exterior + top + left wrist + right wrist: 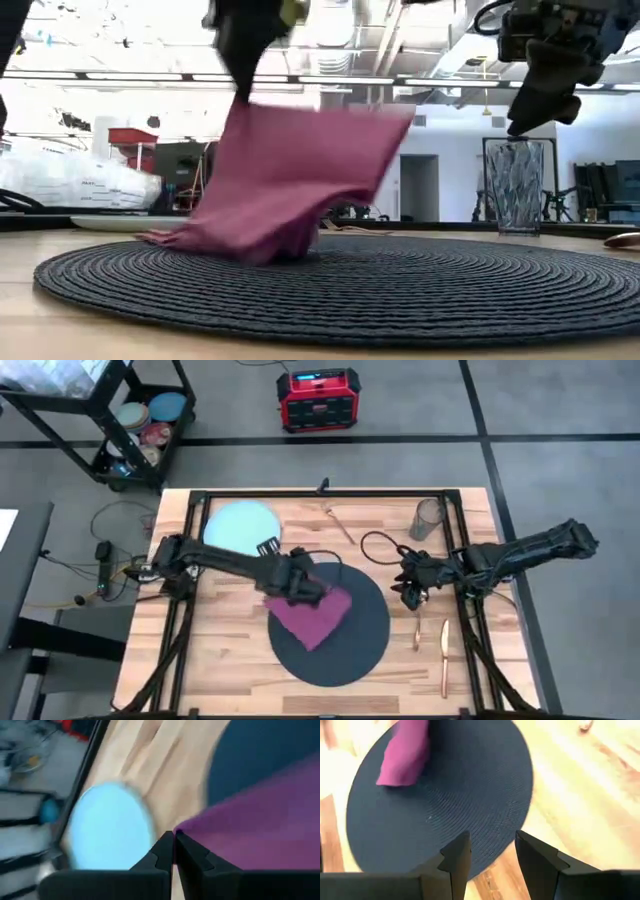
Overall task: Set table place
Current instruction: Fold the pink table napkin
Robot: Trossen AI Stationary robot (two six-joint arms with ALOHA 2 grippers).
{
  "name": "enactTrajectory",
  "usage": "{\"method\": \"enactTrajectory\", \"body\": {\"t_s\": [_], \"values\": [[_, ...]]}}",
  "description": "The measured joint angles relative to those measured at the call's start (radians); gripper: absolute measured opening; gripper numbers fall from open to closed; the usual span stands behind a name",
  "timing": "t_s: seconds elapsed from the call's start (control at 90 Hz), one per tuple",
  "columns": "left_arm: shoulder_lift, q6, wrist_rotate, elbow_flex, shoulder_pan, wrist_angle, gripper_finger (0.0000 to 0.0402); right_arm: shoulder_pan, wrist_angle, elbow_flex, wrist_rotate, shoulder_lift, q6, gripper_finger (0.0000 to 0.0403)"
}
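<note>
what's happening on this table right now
The left gripper is shut on a magenta cloth napkin, lifting one edge while the rest drags on the big dark round woven mat. The right gripper hovers open at the mat's right edge, holding nothing. The pale blue round plate sits off the mat on the light-wood table.

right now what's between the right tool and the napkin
Only bare dark mat. The high view shows the open right tool at the mat's right edge and the napkin, pinched by the left tool, on its left part.
</note>
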Motion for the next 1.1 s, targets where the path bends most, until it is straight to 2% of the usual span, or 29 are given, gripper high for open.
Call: {"method": "enactTrajectory", "body": {"t_s": [0.122,0.256,0.333,0.433,0.589,0.778,1.1], "values": [[-0.072,0.13,0.015,-0.173,0.088,0.156,0.0,-0.031,0.007,0.0,0.0,0.0,0.007,0.0141],[-0.174,0.264,0.235,-0.33,0.118,0.38,0.0,-0.049,0.006,0.0,0.001,0.0,0.036,0.0141],[-0.232,0.318,0.347,-0.404,0.076,0.477,0.0,-0.039,0.004,0.0,0.015,0.0,0.059,0.0141],[-0.297,0.372,0.435,-0.477,-0.004,0.542,0.0,-0.021,0.001,0.0,0.063,0.012,0.084,0.0141],[-0.345,0.407,0.6,-0.608,-0.078,0.489,0.0,-0.013,0.008,0.0,0.077,0.071,0.094,0.0141],[-0.349,0.31,0.609,-0.697,-0.101,0.372,0.0004,-0.01,0.06,-0.001,0.079,0.168,0.097,0.0141],[-0.348,0.314,0.616,-0.697,-0.162,0.52,0.007,-0.01,0.167,-0.001,0.063,0.318,0.105,0.0141]]}}
